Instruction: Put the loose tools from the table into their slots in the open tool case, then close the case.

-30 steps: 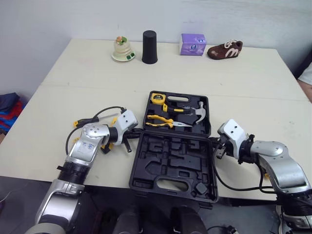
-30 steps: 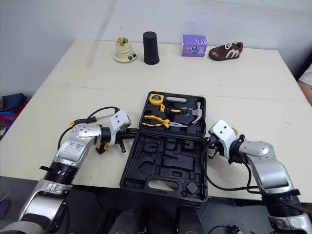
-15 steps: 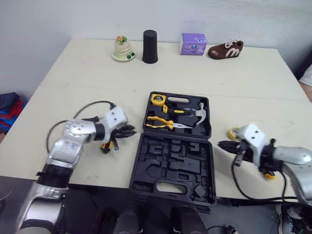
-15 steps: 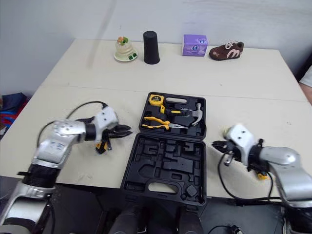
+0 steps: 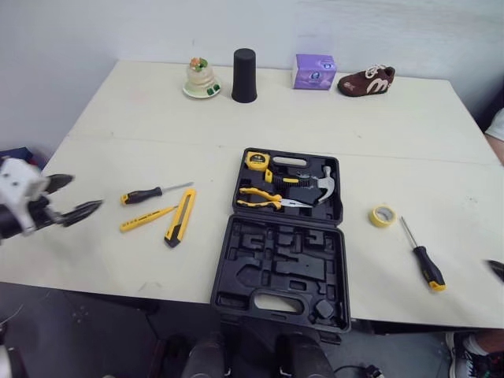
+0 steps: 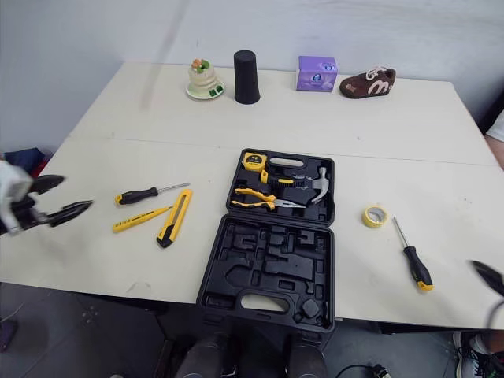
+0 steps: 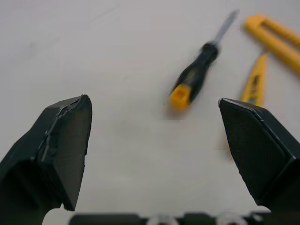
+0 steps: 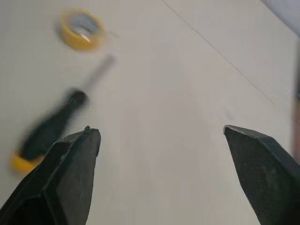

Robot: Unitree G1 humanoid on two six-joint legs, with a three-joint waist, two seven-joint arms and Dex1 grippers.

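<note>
Three tools sit in the far half of the open case [image 5: 279,268]: tape measure [image 5: 254,160], pliers [image 5: 264,197], hammer [image 5: 315,179]. On the surface [image 5: 354,118], a screwdriver [image 5: 142,195] and knife [image 5: 179,216] lie left of it. Tape [image 5: 383,215] and a second screwdriver [image 5: 425,264] lie right. The left pincer [image 5: 87,190] and right pincer [image 8: 159,130] are spread wide, holding nothing.

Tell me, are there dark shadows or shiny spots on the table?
Left eye view: soft light; the cup and left screwdriver cast only faint shadows on the table, no shiny spots. Left wrist view: a pale shadow beside that screwdriver.

Matt black plastic tool case [image 5: 280,268] on a smooth table [image 5: 142,110].
</note>
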